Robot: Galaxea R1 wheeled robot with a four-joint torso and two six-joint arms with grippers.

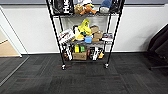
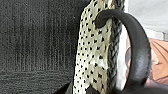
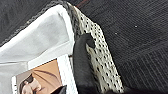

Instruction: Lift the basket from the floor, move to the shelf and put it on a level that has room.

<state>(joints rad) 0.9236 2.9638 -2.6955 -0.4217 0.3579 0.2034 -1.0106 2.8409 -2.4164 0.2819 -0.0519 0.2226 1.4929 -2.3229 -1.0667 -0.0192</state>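
The cream woven basket (image 2: 92, 50) hangs close to my left wrist, off the dark carpet. Its black loop handle (image 2: 140, 45) runs down into my left gripper (image 2: 100, 91), which is shut on it. In the right wrist view the basket (image 3: 105, 62) shows its pale cloth lining (image 3: 37, 37), and its other black handle (image 3: 81, 62) leads into my right gripper (image 3: 85, 92), also shut. Ahead in the head view stands the black wire shelf (image 1: 56, 37) on small wheels. Its three tiers in sight are crowded with things.
A card or book with a brown picture (image 3: 42, 77) lies inside the basket. Dark grey carpet floor (image 1: 85, 80) stretches up to the shelf. A dark chair-like shape (image 1: 158, 45) stands at the right, and a doorway with a pale floor (image 1: 6, 48) opens at the left.
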